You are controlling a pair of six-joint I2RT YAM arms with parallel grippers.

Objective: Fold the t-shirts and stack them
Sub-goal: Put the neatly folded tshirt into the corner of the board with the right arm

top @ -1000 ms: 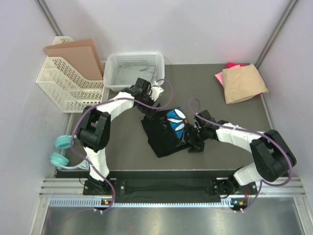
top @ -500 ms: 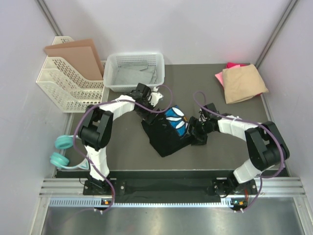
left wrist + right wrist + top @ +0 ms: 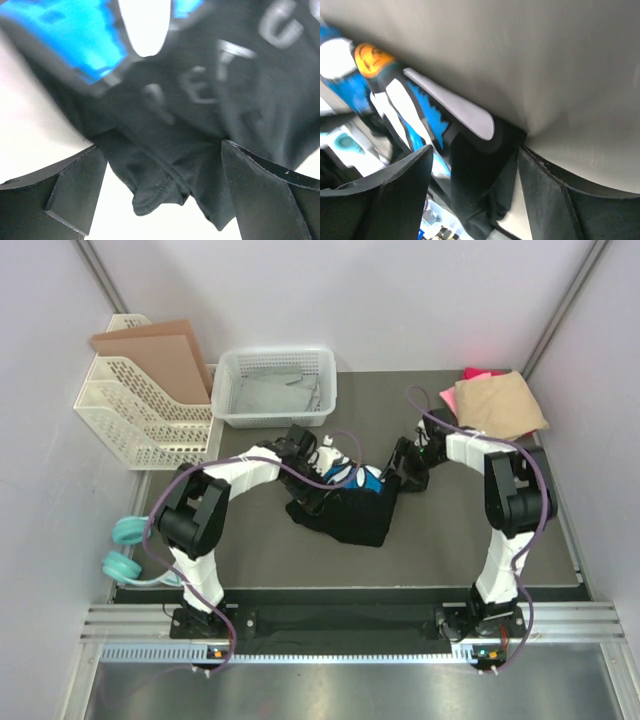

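Note:
The black t-shirt (image 3: pixel 352 518) with its blue-and-white print (image 3: pixel 352 478) lies bunched between my two grippers at the table's middle. My left gripper (image 3: pixel 322 478) is open at its left edge; in the left wrist view (image 3: pixel 162 150) a black hem fold (image 3: pixel 155 192) sits between the fingers. My right gripper (image 3: pixel 405 472) is part open at the right edge; in the right wrist view (image 3: pixel 475 155) black cloth (image 3: pixel 482 195) runs between the fingers. The folded tan t-shirt (image 3: pixel 500 410) lies at the far right on the pink t-shirt (image 3: pixel 480 373), of which only a corner shows.
A white mesh basket (image 3: pixel 230 400) stands at the far middle-left. A white file rack (image 3: pixel 130 420) holding brown cardboard sheets (image 3: pixel 155 355) stands at the far left. Teal headphones (image 3: pixel 125 550) lie off the table's left edge.
The right gripper has moved away from me and the left slightly toward me with the black t-shirt. The shirt stayed bunched between them. The right gripper swung farthest, toward the tan shirt.

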